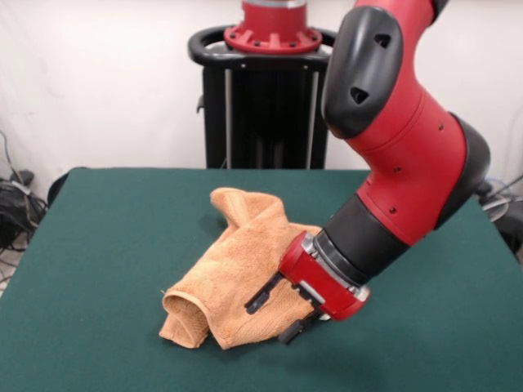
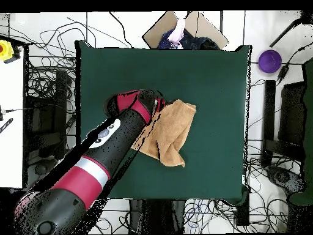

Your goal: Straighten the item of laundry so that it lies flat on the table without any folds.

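On table (image 1: 98, 245) — crumpled towel (image 1: 233, 269) under end effector (image 1: 274, 317).

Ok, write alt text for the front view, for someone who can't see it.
A red and black robot arm reaches down to a crumpled orange-tan towel on a dark green table, its gripper open against the towel's edge. The towel lies bunched and folded, one end rolled into a tube. A black pedestal stands behind the table.

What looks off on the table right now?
The towel is the oddity: bunched and folded over itself mid-table, one end rolled into a tube, not flat. The hand sits at its edge. Nothing spilled or damaged.
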Robot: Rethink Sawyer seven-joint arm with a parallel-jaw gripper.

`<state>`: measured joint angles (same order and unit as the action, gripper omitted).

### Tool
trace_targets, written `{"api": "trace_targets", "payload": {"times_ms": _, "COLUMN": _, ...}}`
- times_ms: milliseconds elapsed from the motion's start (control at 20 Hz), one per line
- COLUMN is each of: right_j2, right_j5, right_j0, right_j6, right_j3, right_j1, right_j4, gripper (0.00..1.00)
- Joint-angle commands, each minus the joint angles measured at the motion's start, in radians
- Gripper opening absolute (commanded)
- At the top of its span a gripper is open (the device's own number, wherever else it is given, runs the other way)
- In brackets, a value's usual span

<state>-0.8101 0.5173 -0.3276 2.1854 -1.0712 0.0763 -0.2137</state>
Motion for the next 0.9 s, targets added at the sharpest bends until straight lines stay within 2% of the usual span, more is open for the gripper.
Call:
{"api": "trace_targets", "payload": {"times_ms": 50, "right_j2": 0.111, "right_j5": 0.135, "right_j0": 0.013, "right_j6": 0.208, "right_j3": -0.027, "right_j1": 0.015, "right_j4": -0.056, "gripper": 1.0}}
{"api": "trace_targets", "payload": {"times_ms": 600, "right_j2": 0.157, "right_j5": 0.157, "right_j0": 0.039, "right_j6": 0.18, "right_j3": -0.033, "right_j1": 0.007, "right_j4": -0.059, "gripper": 1.0}}
{"api": "trace_targets", "payload": {"times_ms": 900, "right_j2": 0.135, "right_j5": 0.168, "right_j0": 0.023, "right_j6": 0.204, "right_j3": -0.007, "right_j1": 0.051, "right_j4": -0.056, "gripper": 1.0}}
